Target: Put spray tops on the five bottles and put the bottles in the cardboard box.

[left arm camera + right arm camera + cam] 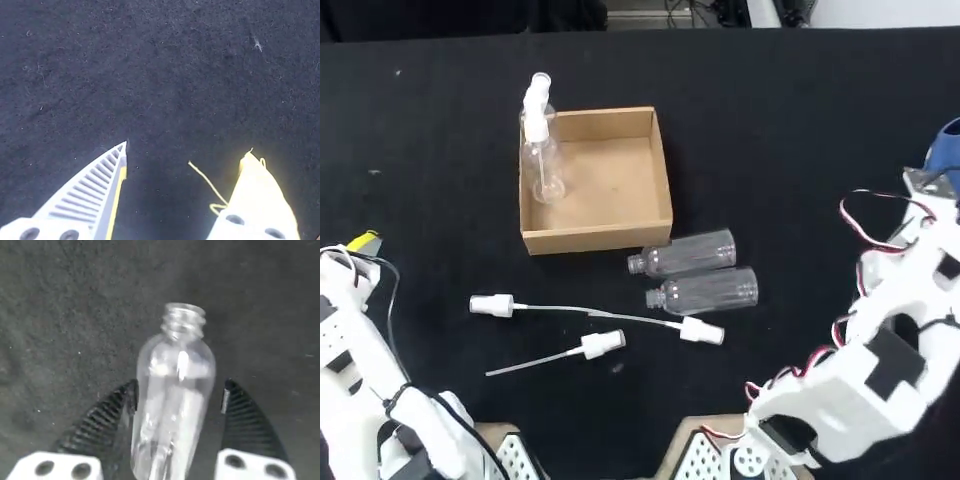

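Right wrist view: right gripper (180, 384) hovers over uncapped clear bottle (175, 365). Left gripper (187, 148) spread, empty. Best next: close right gripper on bottle, lift it.

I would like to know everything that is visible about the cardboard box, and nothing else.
The cardboard box is brown, shallow and roughly square, with an open top and four low walls of plain card. It sits flat on the black table. Inside, against the wall on the left of the high view, stands a clear capped bottle with a white spray top. The rest of the box floor is bare. An uncapped bottle lies by its near right corner; whether they touch cannot be judged.
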Robot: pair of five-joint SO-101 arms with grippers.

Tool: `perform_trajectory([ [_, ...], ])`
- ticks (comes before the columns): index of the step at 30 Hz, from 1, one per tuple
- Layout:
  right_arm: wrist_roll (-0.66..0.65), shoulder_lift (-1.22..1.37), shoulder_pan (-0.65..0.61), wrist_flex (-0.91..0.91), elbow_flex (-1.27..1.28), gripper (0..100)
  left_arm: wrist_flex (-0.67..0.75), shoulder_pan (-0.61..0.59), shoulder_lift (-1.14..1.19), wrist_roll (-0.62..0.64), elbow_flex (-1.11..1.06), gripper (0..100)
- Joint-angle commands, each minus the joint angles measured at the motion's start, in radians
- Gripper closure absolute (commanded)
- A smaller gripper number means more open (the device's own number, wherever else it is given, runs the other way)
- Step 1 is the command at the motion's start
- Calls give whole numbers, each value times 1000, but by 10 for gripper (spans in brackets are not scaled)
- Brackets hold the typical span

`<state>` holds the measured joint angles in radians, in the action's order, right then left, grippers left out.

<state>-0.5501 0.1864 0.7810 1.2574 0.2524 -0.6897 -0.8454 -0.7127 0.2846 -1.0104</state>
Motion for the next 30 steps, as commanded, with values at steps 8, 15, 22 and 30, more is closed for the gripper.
perform_trajectory([
  [8,80,133,-32,-57,-71,797,17,-12,-32,5,5,773],
  [15,72,77,-77,-55,-159,988,17,-12,-32,5,5,773],
  [22,78,-180,-170,127,-153,988,15,-2,-32,3,5,773],
  [30,146,-694,-331,195,12,988,-11,108,-32,-153,18,773],
])
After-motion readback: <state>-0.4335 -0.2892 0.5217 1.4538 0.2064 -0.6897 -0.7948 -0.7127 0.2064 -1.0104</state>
